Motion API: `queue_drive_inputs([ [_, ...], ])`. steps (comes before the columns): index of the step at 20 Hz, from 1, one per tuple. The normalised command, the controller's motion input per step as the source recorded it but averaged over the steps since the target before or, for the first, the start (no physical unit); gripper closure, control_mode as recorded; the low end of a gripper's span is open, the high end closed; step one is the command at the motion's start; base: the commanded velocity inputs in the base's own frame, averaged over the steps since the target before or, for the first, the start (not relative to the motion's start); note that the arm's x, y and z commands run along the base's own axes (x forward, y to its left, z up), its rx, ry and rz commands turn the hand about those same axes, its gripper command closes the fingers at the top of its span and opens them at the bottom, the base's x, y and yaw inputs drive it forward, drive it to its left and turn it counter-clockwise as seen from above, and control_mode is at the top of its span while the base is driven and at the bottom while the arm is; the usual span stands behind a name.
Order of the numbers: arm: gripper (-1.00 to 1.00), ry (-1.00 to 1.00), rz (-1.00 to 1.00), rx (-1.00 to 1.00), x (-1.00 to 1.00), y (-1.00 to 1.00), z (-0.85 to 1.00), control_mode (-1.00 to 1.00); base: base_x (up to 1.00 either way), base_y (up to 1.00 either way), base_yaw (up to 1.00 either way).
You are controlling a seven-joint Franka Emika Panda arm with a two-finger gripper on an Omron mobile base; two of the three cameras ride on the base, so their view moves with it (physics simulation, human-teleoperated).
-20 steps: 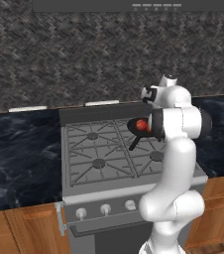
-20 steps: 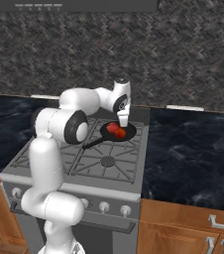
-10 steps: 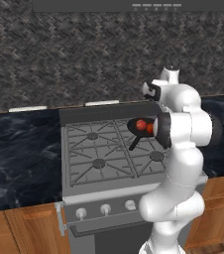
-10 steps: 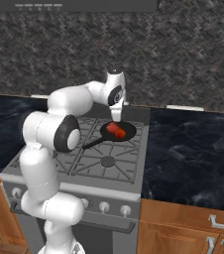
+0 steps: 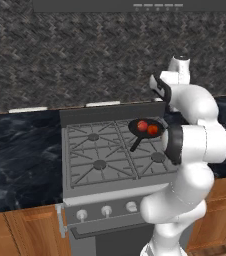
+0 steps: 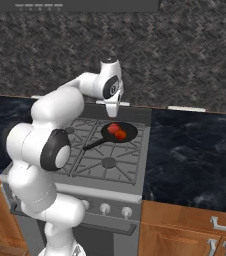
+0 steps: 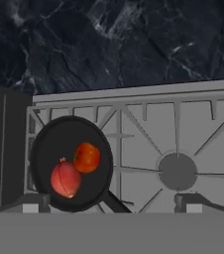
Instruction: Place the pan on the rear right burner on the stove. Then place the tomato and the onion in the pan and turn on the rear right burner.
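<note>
Matte-black pan [image 7: 72,163], one, shallow and round, seated on the rear right burner [image 6: 119,133] of the stove [image 5: 100,187]; it lies below the gripper [image 6: 113,111] and apart from it, its long thin handle running off toward the front of the cooktop. Contents, two: the tomato [image 7: 87,157], orange-red, and the onion [image 7: 65,179], pinker and paler, side by side and touching near the middle of the pan. In the hand view the pan sits ahead of the left fingertip [image 7: 32,202], while the right fingertip [image 7: 193,202] lines up with a neighbouring burner cap [image 7: 178,171]. Gripper state: jaws spread wide, the two fingertips far apart at the bottom of the hand view, nothing between them and nothing touched. From the right base view the gripper hangs above the rear edge of the pan, pointing down, with clear air between fingers and rim. Silver knobs [image 5: 106,211], a row, on the stove's front panel, well below and in front of the fingers. Dark marbled counter [image 6: 195,155] to either side of the stove.
</note>
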Motion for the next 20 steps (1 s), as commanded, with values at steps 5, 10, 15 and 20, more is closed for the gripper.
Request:
queue_drive_inputs([
  [5,-1.0,0.0,-0.04,0.0,-0.6,0.07,0.47,-1.0,0.0,0.0,0.0],
  [10,-1.0,0.02,-0.02,0.0,-0.6,0.13,0.39,-1.0,0.0,0.0,0.0],
  [15,-1.0,0.07,-0.02,0.0,-0.59,0.15,0.25,-1.0,0.0,0.0,0.0],
  [20,-1.0,0.11,-0.01,0.0,-0.51,0.14,0.19,-1.0,0.0,0.0,0.0],
])
